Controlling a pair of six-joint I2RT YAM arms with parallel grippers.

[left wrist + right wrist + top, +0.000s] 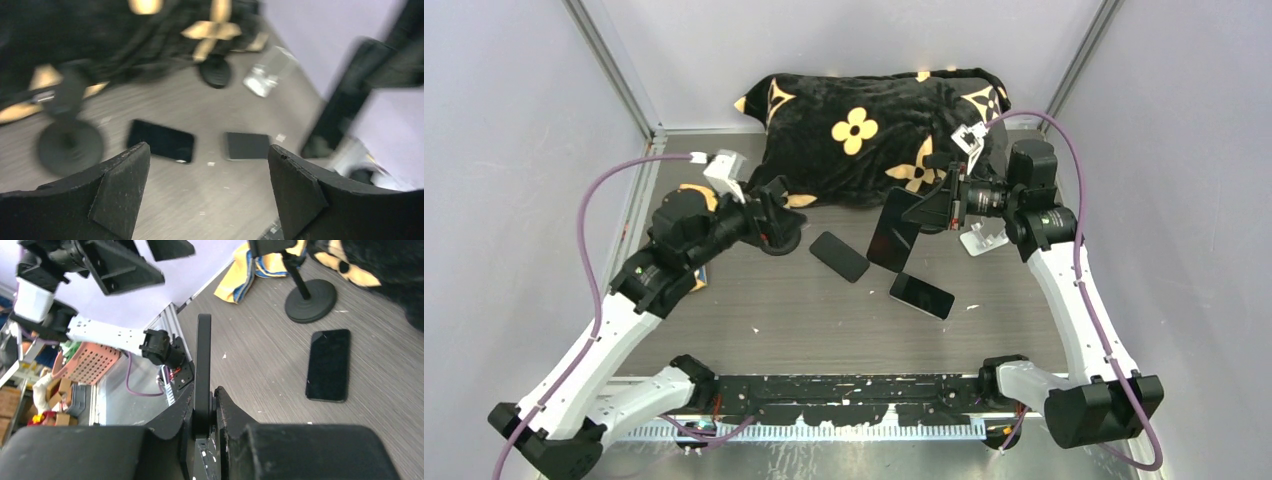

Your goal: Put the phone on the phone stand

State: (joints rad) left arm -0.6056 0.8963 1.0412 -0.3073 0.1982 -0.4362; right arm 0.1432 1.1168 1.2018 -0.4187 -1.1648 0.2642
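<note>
R claw (202,407) is clamped on the phone (202,350), held off the desk (280,390). Wrist cam sees it edge-on, a thin dark strip rising from between the fingers. From top cam it's tilted near upright, long axis looks crosswise to the claw's reach. Exact grip spot is hidden by the fingers.

2 other phones lie flat below and past the claw: one (839,256), one (921,295).

Stands:
- Black stand (310,300): round base, thin post, ahead of R claw and off to its right in wrist cam, well apart. Head cut off by frame edge. It sits close to L claw (207,150), whose jaws are wide apart w/ nothing between.
- Clear stand (984,238): just behind R claw, beside its wrist.

Judgement: R arm has the phone, so the move is R's. Clear stand is much the nearer for it, black one nearer L arm. Can't tell which is meant. Either way the phone prob needs turning so its back leans on the cradle.

Writing: none readable. Blanket (874,130) is black w/ gold flower and monogram-type motifs, no letters I can make out. Phone screens dark, no logo visible.
</note>
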